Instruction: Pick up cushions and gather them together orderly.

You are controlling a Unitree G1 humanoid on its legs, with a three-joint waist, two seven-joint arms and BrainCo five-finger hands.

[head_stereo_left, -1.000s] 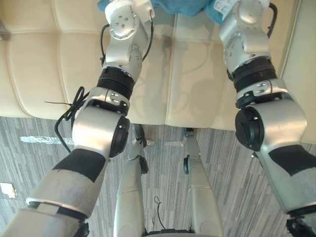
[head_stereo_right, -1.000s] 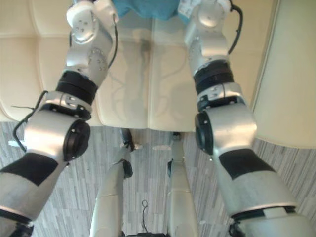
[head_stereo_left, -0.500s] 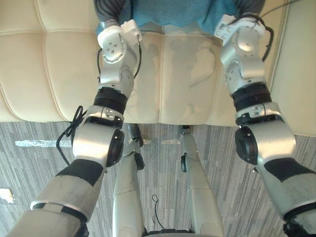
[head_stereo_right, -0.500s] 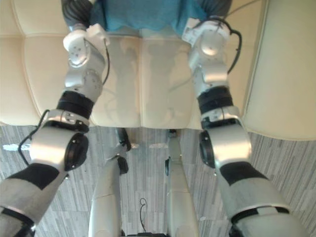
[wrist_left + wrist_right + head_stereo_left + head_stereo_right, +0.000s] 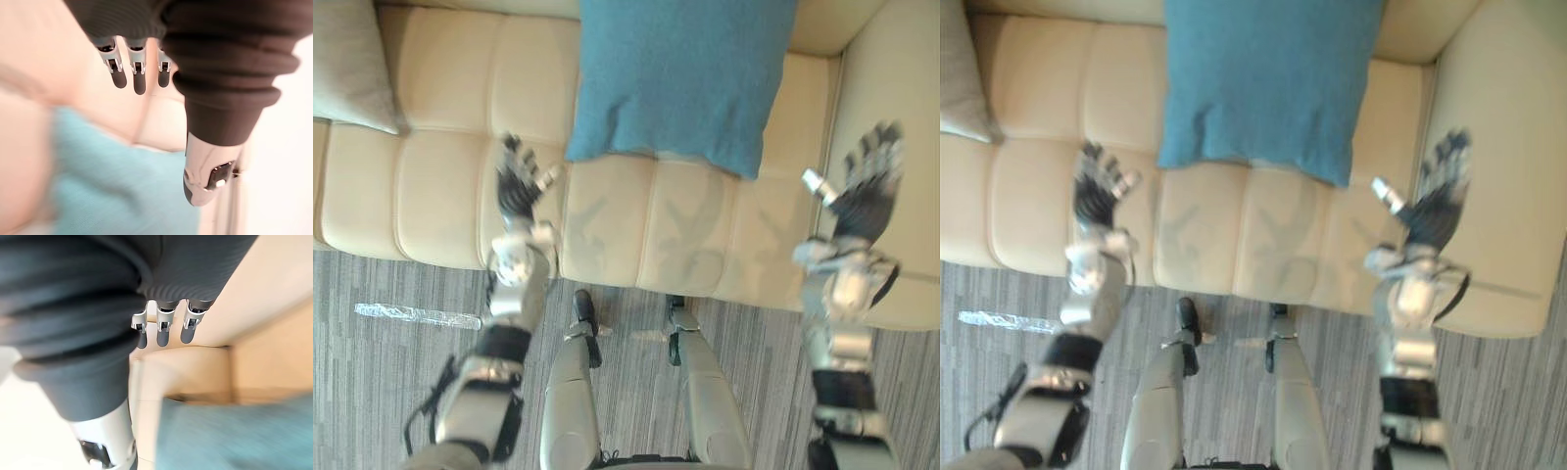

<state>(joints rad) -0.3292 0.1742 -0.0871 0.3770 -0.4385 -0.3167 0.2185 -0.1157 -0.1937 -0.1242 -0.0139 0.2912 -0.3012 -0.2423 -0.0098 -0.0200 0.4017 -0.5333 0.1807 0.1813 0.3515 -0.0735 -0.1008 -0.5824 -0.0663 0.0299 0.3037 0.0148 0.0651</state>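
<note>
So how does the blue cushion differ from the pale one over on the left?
The blue cushion is teal, standing out from the cream sofa; the pale cushion nearly matches it. The blue cushion lies mid-sofa, between the open left hand and right hand; the pale cushion sits at the left end. Both rest on the sofa, untouched.

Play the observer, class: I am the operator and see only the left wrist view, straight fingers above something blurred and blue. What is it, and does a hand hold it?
Observer: A blue cushion lying on a cream sofa; no hand holds it.
Operator: Where are the hands?
Observer: The left hand is open beside its near left corner; the right hand is open off to its right, by the armrest.
Operator: Any other cushion?
Observer: A beige cushion at the sofa's left end, apart from the blue one.
</note>
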